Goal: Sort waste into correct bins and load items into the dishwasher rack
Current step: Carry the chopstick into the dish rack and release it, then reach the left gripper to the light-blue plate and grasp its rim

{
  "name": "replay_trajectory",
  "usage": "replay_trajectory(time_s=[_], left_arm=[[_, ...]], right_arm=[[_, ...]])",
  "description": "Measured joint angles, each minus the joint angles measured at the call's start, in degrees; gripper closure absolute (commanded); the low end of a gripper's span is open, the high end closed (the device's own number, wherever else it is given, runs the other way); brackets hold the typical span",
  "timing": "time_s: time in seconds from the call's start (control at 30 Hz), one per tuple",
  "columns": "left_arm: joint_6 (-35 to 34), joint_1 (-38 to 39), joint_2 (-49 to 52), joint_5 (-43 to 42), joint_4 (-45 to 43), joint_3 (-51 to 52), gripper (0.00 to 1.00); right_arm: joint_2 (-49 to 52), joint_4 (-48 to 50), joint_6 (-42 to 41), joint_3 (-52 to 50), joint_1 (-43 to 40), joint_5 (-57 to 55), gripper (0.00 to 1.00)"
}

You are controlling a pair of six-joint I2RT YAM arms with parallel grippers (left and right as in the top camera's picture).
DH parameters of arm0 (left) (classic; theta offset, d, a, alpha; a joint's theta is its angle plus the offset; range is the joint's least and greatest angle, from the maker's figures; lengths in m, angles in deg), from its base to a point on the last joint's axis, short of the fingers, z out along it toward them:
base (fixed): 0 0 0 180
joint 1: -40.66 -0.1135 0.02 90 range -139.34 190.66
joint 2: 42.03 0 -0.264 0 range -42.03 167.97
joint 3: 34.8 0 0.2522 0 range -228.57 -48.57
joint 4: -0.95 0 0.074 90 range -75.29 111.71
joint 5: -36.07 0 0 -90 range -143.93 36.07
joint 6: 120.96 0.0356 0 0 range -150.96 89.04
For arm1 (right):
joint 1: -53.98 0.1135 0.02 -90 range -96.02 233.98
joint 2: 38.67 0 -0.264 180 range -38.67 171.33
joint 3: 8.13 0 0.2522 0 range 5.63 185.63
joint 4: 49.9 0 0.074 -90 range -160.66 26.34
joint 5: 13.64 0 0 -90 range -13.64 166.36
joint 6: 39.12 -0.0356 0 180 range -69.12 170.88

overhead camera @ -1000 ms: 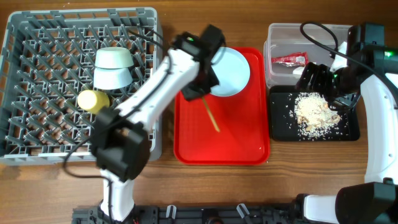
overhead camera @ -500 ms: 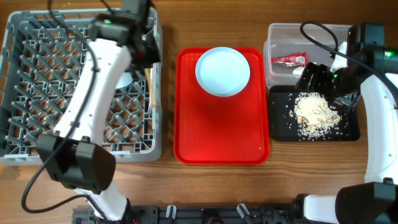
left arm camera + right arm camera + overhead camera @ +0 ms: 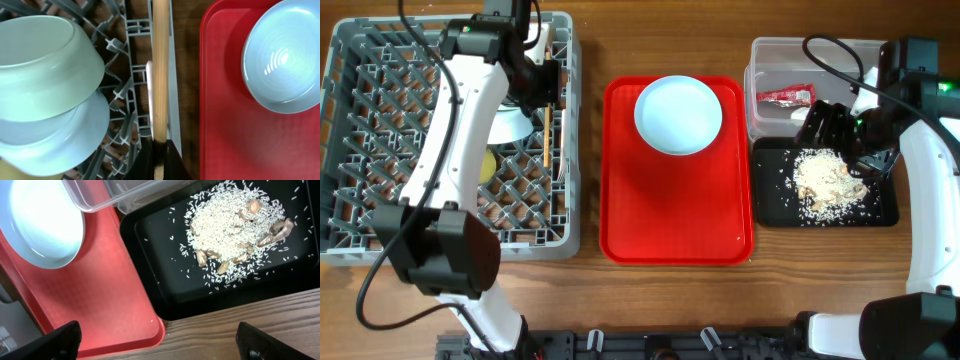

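1. The left gripper, clamped on the chopstick, holds it just over the right wall of the rack; released here, the thin stick may drop through the grid or tip outside.
2. Rack: two bowls, a yellow cup.
3. Clear tub: red wrapper; black tray: rice; red tray: the plate.
4. The right gripper hangs open, empty, above the black tray.
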Motion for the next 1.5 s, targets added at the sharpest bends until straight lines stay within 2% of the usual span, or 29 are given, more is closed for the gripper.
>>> replay_trajectory(time_s=[0.63, 1.03, 1.07, 1.13, 1.2, 1.27, 1.5], left_arm=[[1.6, 0.0, 3.8, -0.9, -0.1, 0.0, 0.96], [1.6, 0.0, 9.7, -0.9, -0.8, 0.0, 0.95], [1.6, 0.0, 9.8, -0.9, -0.7, 0.0, 0.91], [1.6, 0.0, 9.9, -0.9, -0.8, 0.0, 0.66], [2.0, 0.0, 10.0, -0.9, -0.8, 0.0, 0.59], [1.9, 0.0, 10.0, -1.0, -0.7, 0.0, 0.47], [1.8, 0.0, 10.0, -1.1, -0.9, 0.0, 0.45]], right_arm=[[0.0, 0.0, 0.0, 0.0, 0.0, 0.0, 0.00], [0.0, 0.0, 0.0, 0.0, 0.0, 0.0, 0.00], [0.0, 0.0, 0.0, 0.0, 0.0, 0.0, 0.00], [0.0, 0.0, 0.0, 0.0, 0.0, 0.0, 0.00], [0.0, -0.1, 0.0, 0.0, 0.0, 0.0, 0.00], [0.0, -0.1, 0.0, 0.0, 0.0, 0.0, 0.00], [0.0, -0.4, 0.0, 0.0, 0.0, 0.0, 0.00]])
